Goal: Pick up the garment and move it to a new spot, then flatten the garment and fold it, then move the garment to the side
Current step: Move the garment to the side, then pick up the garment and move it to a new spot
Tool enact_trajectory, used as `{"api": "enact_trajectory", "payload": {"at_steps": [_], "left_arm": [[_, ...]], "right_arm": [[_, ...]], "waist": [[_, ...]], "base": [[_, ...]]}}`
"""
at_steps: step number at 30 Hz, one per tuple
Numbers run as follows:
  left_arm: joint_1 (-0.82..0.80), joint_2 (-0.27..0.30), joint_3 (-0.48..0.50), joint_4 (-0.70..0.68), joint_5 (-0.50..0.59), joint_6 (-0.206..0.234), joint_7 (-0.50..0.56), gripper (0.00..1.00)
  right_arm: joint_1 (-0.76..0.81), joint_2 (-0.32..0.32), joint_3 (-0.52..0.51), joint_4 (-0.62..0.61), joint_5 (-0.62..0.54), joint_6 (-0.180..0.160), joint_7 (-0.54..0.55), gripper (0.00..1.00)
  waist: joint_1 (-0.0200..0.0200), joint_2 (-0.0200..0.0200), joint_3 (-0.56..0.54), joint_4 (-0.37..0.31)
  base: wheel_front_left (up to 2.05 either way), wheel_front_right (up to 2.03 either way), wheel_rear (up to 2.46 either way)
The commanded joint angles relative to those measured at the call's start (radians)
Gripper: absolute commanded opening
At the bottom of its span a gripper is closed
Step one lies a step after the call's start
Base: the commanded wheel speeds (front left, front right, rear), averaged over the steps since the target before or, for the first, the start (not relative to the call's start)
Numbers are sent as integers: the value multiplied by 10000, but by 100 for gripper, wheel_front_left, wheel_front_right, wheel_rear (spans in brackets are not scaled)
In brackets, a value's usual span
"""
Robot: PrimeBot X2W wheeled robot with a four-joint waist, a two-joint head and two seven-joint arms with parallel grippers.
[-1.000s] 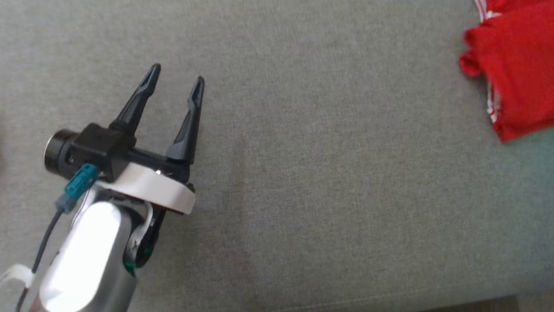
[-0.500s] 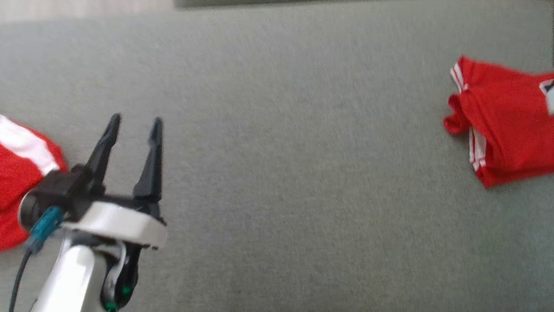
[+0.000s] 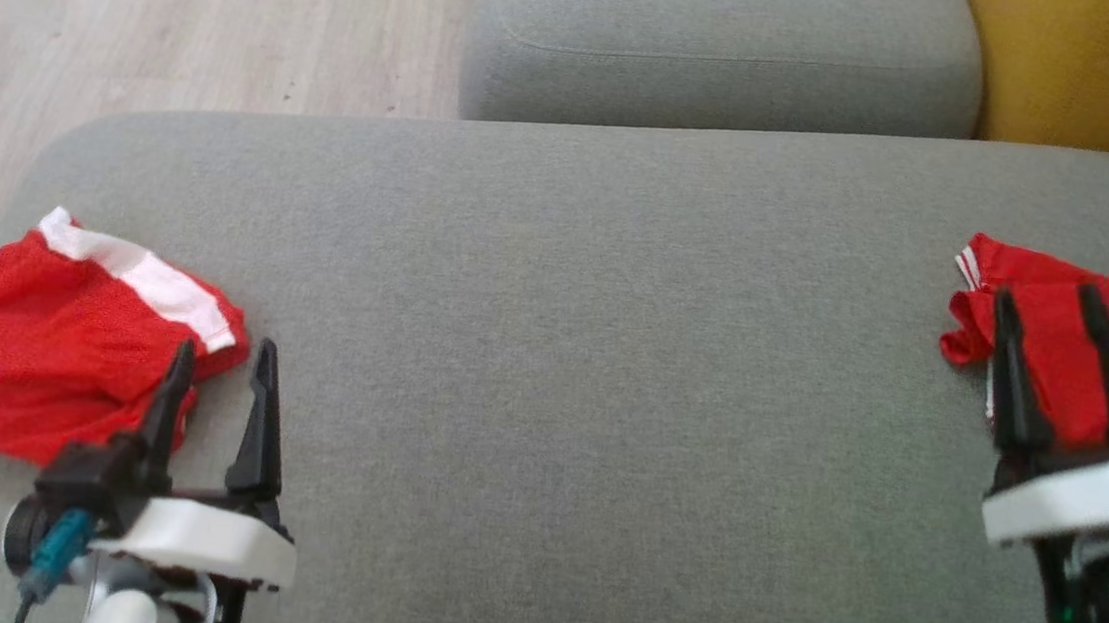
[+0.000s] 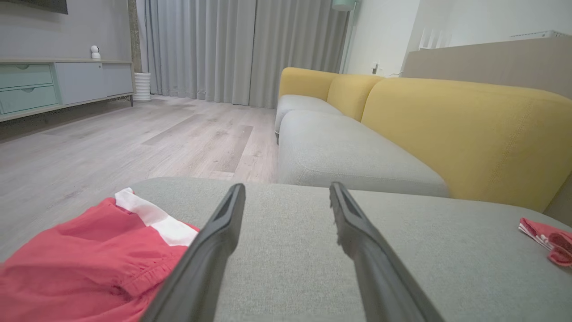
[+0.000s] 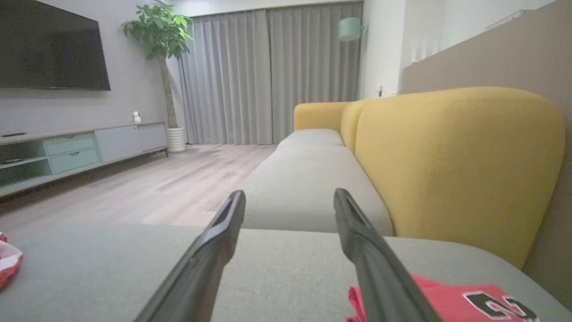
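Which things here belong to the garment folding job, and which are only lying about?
Job: crumpled red shorts, likely next; folded red jersey, seemingly done; grey cushion under them; left gripper and right gripper, both open.
Lying about: yellow sofa back, TV cabinet, potted plant, curtains.

Home living room. Long yellow-backed sofa [image 5: 451, 156] with grey seat cushions [image 4: 339, 152], running toward the far end of the room. Wall-mounted TV [image 5: 53, 49] above a low media cabinet [image 5: 80, 150] with pale green drawers. Tall potted plant [image 5: 161, 31] in a white ribbed pot at the cabinet's far end. Floor-length grey curtains [image 5: 268, 76] across the far wall. Light wood plank floor [image 4: 134, 143]. Teal lamp shade [image 5: 349, 28] up beside the curtains. Small white gadget [image 4: 94, 51] on the cabinet top, too small to identify.
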Motion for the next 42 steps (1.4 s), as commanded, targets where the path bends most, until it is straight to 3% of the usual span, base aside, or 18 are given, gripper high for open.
{"api": "enact_trajectory", "payload": {"at_steps": [1,7,19,35,42], "left_arm": [[-342,25,371,-285,84,28,-121,100],[-205,-146,426,-165,195,-70,-121,100],[-403,-314,476,-88,393,-272,-122,100],[-313,-228,1002,-140,723,-147,-122,100],[-215,-227,1069,-58,693,-106,-122,100]], "right_arm": [[-183,-121,24,-354,-92,-7,-141,100],[666,277,-262,-156,-351,-7,-458,100],[626,384,-224,-185,-751,-7,-333,100],[435,1082,1083,73,-560,-7,-321,100],[384,1146,1479,200,-476,-7,-387,100]], "waist": [[1,-1,8,22],[1,-1,80,78],[1,-1,74,202],[1,-1,-15,2918],[1,-1,-51,3580]], "base": [[0,0,0],[0,0,0],[0,0,0],[0,0,0],[0,0,0]]}}
